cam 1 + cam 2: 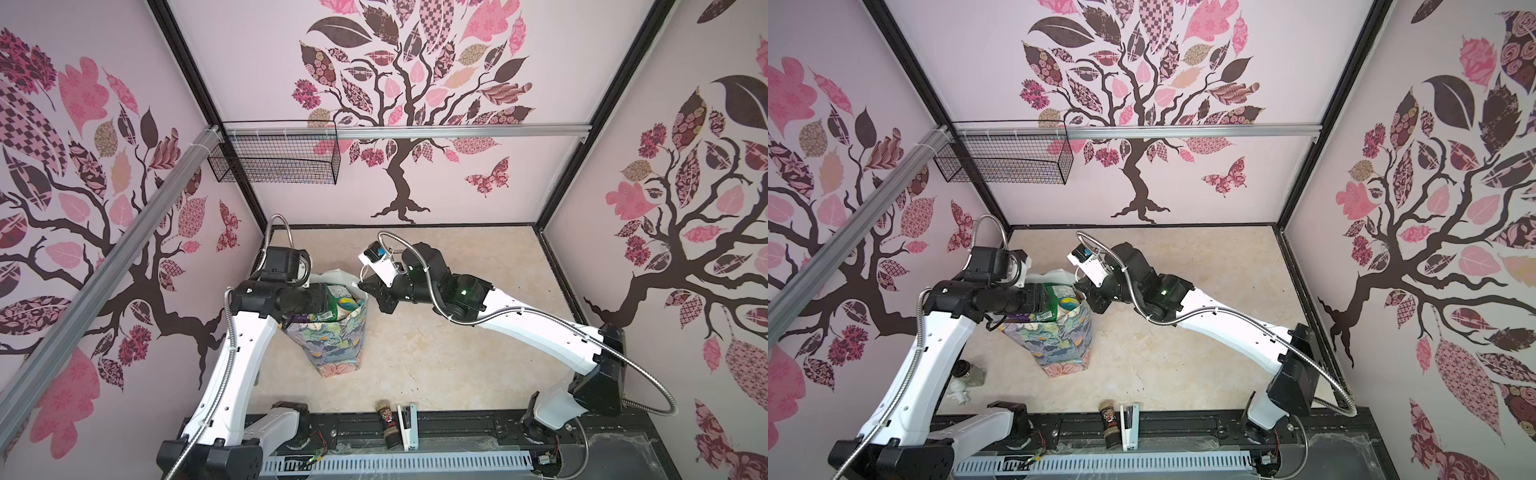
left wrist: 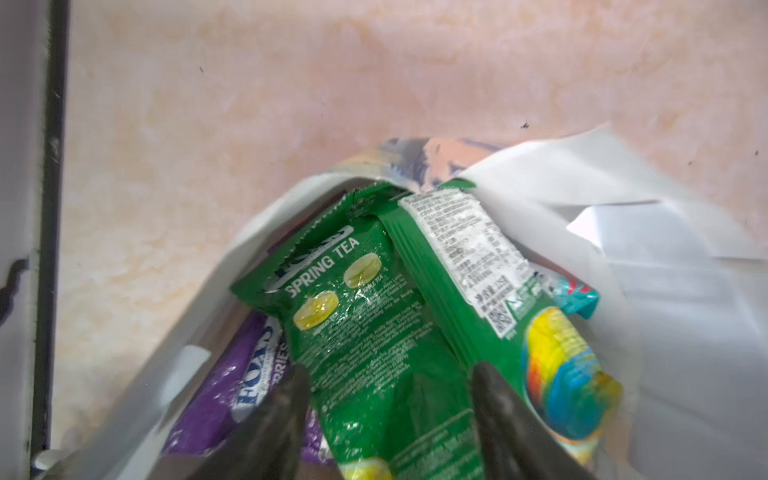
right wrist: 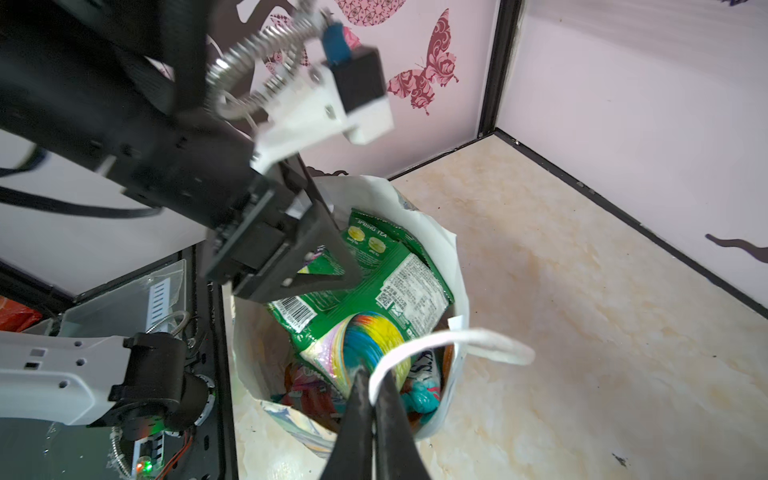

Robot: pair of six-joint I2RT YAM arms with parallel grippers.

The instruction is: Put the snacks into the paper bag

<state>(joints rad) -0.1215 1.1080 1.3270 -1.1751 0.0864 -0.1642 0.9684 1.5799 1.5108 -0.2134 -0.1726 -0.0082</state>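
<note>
The paper bag (image 1: 332, 349) (image 1: 1059, 349) stands left of the table's middle, floral outside and white inside (image 2: 623, 257). Several snacks stick out of its mouth: a green SPRING TEA packet (image 2: 353, 316) (image 3: 370, 239), a green packet with a rainbow swirl (image 2: 519, 328) (image 3: 374, 320), a purple FOX'S packet (image 2: 245, 374) and a teal one (image 2: 582, 297). My left gripper (image 2: 390, 374) hangs over the mouth, open, its fingers wide on either side of the SPRING TEA packet. My right gripper (image 3: 374, 376) (image 1: 365, 286) is shut on the bag's white cord handle (image 3: 478, 340) at the rim.
A dark spice jar (image 1: 384, 424) and a white stapler (image 1: 407, 424) lie at the table's front edge. A small glass jar (image 1: 971, 374) stands by the left arm. A black wire basket (image 1: 274, 158) hangs on the back wall. Walls close in three sides.
</note>
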